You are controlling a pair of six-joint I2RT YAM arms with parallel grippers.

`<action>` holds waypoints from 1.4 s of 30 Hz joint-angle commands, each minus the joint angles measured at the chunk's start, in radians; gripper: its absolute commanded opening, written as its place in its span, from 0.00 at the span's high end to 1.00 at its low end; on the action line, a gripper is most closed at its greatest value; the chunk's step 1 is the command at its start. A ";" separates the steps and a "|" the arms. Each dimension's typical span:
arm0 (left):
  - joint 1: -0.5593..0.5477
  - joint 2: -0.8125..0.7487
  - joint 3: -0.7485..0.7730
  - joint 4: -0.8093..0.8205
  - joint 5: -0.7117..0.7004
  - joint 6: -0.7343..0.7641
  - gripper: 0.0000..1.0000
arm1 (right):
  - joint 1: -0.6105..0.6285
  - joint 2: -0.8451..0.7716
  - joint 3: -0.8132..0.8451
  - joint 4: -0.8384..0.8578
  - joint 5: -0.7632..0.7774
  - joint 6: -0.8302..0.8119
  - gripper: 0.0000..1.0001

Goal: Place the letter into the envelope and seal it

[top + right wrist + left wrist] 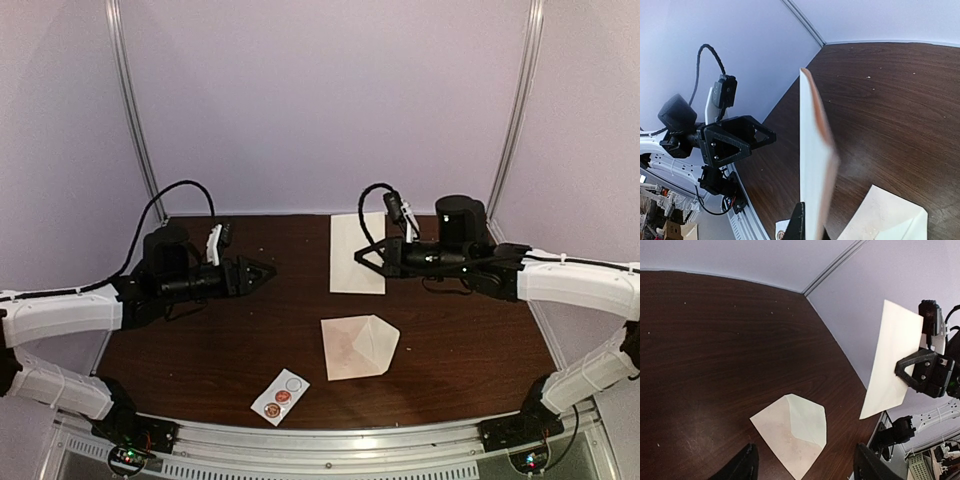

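The 2 arms are stretched inward from opposite sides, with the white links kept low and the black wrists raised. The left arm (60, 315) is reached toward the middle with its wrist pointed to the right. The left gripper (262, 270) is held open, its 2 fingers spread wide apart and nothing caught between them. The right arm (575, 280) is reached in from the other side with its wrist pointed to the left, so that the 2 grippers are faced toward each other, well apart. The right gripper (362, 255) is closed on the letter (892, 355), which is pinched at one edge and held aloft.
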 commanded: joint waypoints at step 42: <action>-0.271 0.676 0.180 0.118 -0.025 -0.156 0.56 | -0.219 0.141 -0.192 -0.318 -0.127 -0.020 1.00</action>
